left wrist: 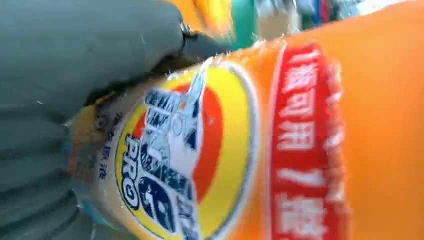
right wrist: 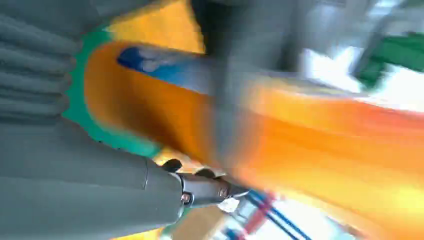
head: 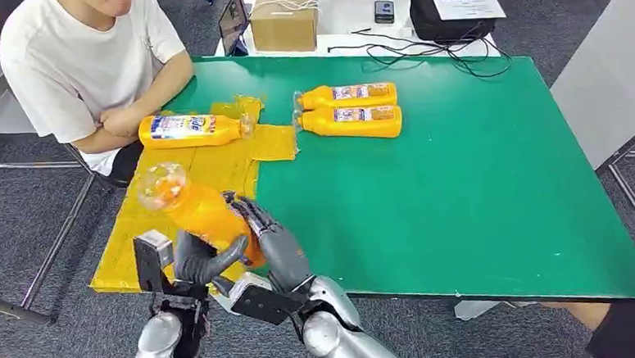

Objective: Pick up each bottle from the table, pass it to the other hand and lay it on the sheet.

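An orange bottle [head: 194, 208] with a clear cap end tilts up over the near end of the yellow sheet [head: 207, 170], held in my left hand. My left hand [head: 194, 263] wraps its lower body from the left, thumb across the front. My right hand [head: 272, 240] only touches the same part from the right. The left wrist view shows the label of the bottle [left wrist: 300, 140] close under my left hand [left wrist: 60, 75]. In the blurred right wrist view, the bottle [right wrist: 325, 145] lies across my right hand [right wrist: 75, 175]. Another bottle [head: 189, 130] lies on the sheet's far end. Two bottles [head: 349, 96] [head: 351, 122] lie side by side on the green table [head: 462, 180].
A person in a white shirt [head: 78, 60] sits at the table's far left corner, forearms folded by the sheet. Behind the table stand a cardboard box [head: 285, 21], a black bag [head: 445, 20] and cables [head: 447, 53]. The right half of the green top is bare.
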